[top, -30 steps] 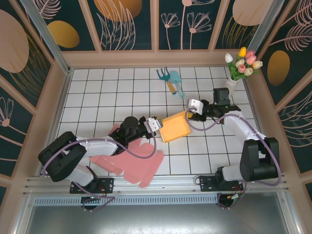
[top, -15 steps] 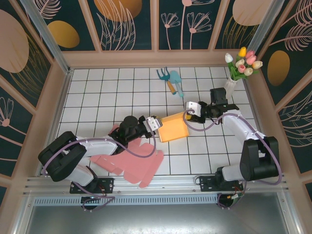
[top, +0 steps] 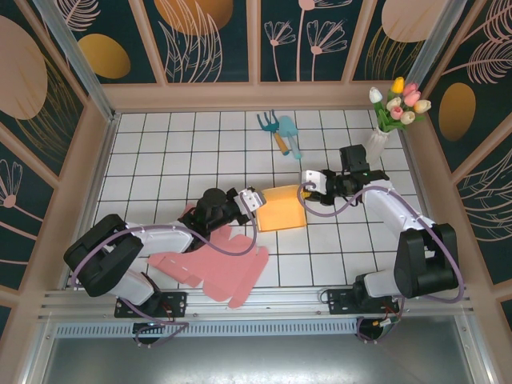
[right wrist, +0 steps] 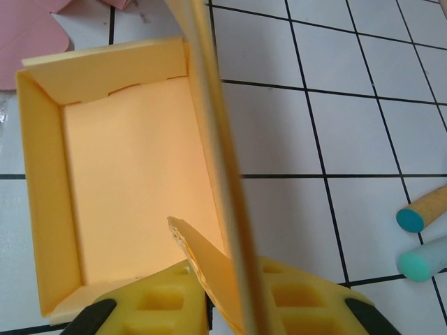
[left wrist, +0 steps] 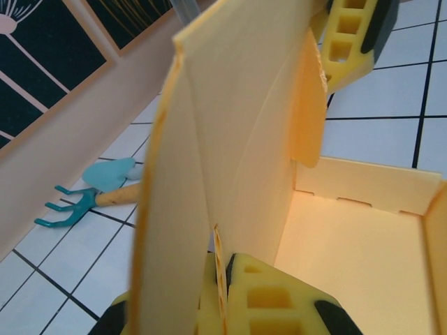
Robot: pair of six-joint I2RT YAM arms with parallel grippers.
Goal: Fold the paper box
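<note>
Starting at the left of the top view, flat pink blanks [top: 216, 268] lie at about seven o'clock on the table [top: 160, 144], partly under the left arm. The left gripper [top: 253, 200] sits at nine o'clock of the paper box [top: 282, 212], clamped tight on the left end of the tall back panel. In its wrist view the upright yellow card runs down between the foam pads [left wrist: 272, 300]. The box rests open-topped near the table's centre, floor flat, walls partly raised.

At its two o'clock corner the right gripper [top: 307, 189] straddles the tall back wall, with a loose flap [right wrist: 199, 258] lying against that wall. We cannot tell whether the right pads [right wrist: 157, 307] pinch the card or merely flank it.

We see three risks. If the flap is caught together with the wall, it could crease the wrong way. If the arms pull apart, the thin card may tear or the box may skew. A weak pinch would let the wall spring back.

The garden tools [top: 280, 132] at twelve o'clock lie close together.
</note>
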